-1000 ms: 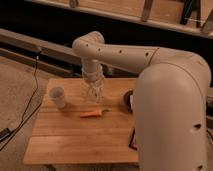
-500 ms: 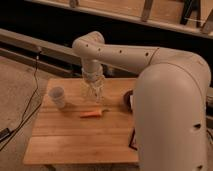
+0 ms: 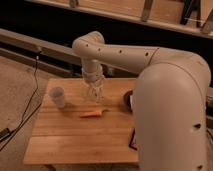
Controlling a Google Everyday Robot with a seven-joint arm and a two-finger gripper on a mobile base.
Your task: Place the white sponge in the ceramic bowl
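The tool hangs over the back middle of the wooden desk, pointing down; whether it is released or clenched I cannot tell. Just in front of it lies a carrot. A white cup stands to the left. The ceramic bowl (dark, half hidden by the arm) sits at the right. The white sponge I cannot make out.
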